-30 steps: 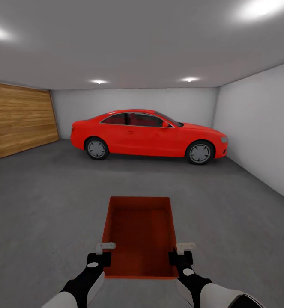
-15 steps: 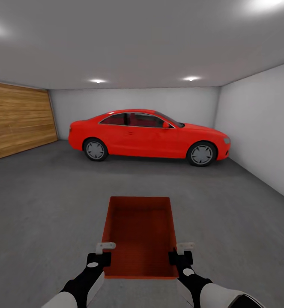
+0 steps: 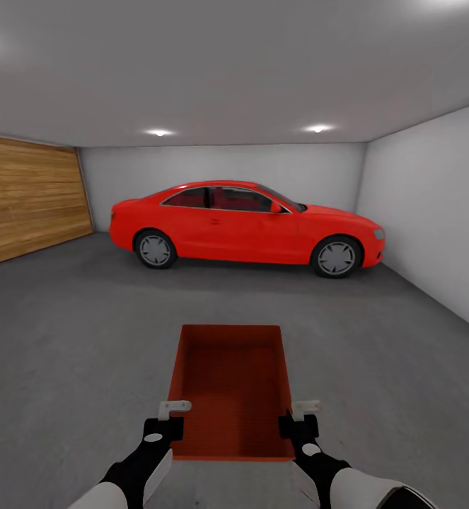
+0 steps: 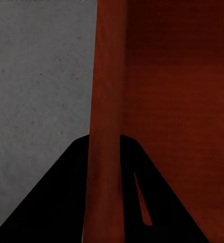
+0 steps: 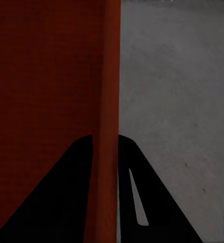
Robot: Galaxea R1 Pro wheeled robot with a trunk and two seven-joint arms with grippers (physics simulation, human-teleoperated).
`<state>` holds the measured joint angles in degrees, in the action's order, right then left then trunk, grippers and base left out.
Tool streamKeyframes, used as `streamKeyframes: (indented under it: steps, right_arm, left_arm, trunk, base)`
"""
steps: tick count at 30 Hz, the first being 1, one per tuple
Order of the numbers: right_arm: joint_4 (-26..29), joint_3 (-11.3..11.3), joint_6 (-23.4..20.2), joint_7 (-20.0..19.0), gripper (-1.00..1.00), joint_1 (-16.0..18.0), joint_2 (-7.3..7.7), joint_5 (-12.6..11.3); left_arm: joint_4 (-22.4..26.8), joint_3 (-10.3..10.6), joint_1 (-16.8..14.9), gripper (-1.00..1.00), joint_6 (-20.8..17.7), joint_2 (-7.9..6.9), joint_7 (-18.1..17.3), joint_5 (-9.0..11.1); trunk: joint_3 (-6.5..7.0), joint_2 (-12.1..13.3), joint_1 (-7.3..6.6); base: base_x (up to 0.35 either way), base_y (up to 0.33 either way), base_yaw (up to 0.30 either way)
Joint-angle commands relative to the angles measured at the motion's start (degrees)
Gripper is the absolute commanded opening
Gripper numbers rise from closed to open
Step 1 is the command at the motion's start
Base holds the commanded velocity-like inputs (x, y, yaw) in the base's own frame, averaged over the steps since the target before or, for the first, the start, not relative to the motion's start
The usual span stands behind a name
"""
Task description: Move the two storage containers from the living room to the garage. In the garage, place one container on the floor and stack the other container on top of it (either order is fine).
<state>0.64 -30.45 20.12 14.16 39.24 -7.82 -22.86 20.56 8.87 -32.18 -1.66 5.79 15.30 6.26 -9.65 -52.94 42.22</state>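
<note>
Wood door (image 3: 29, 198) at far left of garage. Left gripper (image 3: 173, 408) clamped on bin (image 3: 230, 389) left wall, near corner; in left wrist view, fingers (image 4: 66, 197) straddled wall (image 4: 106, 152), one each side, w/ floor (image 4: 36, 76) beyond. Bin carried level, open top up, centre-front, above grey floor (image 3: 71, 339). Red car (image 3: 245, 223) parked side-on behind, by back wall. Right gripper (image 3: 305, 408) clamped on bin right wall same way; right wrist view: fingers (image 5: 66, 202) either side of wall (image 5: 109, 126). White wall (image 3: 432, 205) at far right.
</note>
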Motion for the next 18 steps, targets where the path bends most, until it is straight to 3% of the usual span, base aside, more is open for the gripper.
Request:
streamKeyframes:
  steps: [1,18]
  right_arm:
    - [-0.6,3.2,0.4,0.3,-1.00,0.0,0.00,-1.5]
    - [-0.6,3.2,0.4,0.3,-1.00,0.0,0.09,-1.7]
  left_arm:
    - [0.4,-0.3,-0.1,-1.00,-0.1,-0.08,0.5,-0.2]
    - [0.4,-0.3,-0.1,-1.00,-0.1,-0.08,0.5,-0.2]
  trunk:
    - [-0.08,-0.1,0.04]
    - [-0.08,-0.1,0.04]
  base:
    - [0.321,0.000,0.000]
    - [0.321,0.000,0.000]
